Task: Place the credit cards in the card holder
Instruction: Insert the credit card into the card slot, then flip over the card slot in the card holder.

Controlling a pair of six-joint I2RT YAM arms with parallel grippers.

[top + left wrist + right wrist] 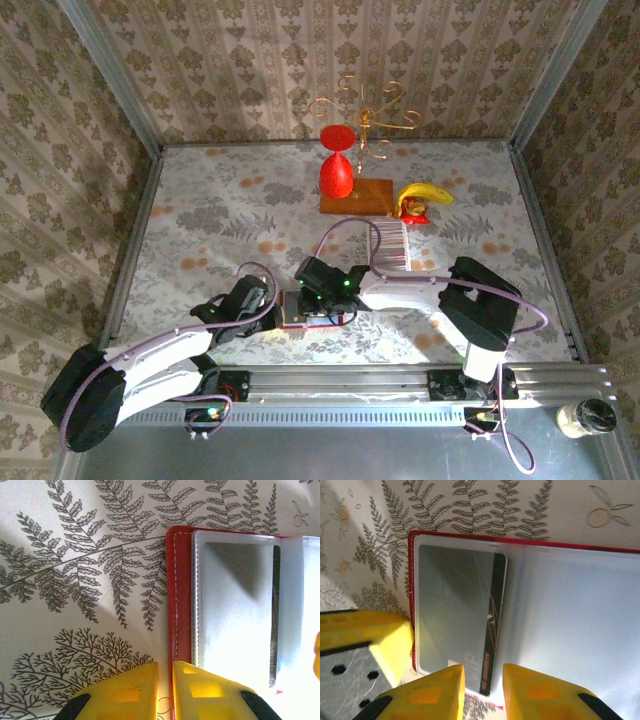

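The red card holder [310, 310] lies open on the fern-print cloth between both grippers, its pale sleeves facing up. My left gripper [165, 667] is shut on its red left edge [179, 595]. One credit card [460, 610], grey with a dark stripe, sits in the holder's left sleeve [417, 605]. My right gripper [484, 672] stands open just below that card's lower end, a yellow finger on each side. The row of other credit cards [392, 245] lies behind the holder, to its right.
A red goblet-shaped glass [337, 170] stands on a brown wooden board [357, 196] at the back, under a gold wire stand [365, 115]. A banana [425, 193] lies right of the board. Patterned walls close in the table on three sides.
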